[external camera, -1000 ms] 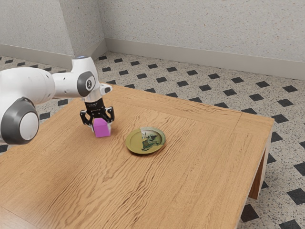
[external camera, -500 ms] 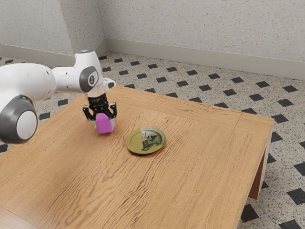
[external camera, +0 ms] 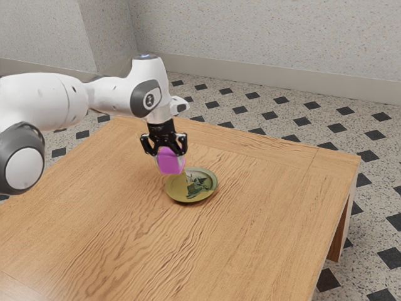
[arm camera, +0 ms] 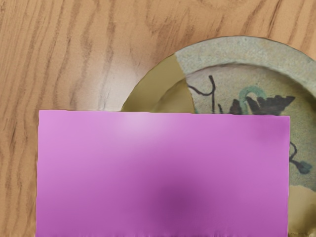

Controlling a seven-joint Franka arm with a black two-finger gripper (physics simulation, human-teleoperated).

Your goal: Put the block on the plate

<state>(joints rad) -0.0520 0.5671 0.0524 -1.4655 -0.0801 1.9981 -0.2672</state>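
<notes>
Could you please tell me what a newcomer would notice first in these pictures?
Probably the bright magenta block, held up in my black gripper. Next, the round plate on the wooden table, close by the block, part plain olive and part pale with dark painted figures.

On my exterior view I see a light-brown wooden table (external camera: 269, 219) with wavy grain; a round olive-and-grey plate (external camera: 177, 190) with dark painted markings lies flat on it.
</notes>
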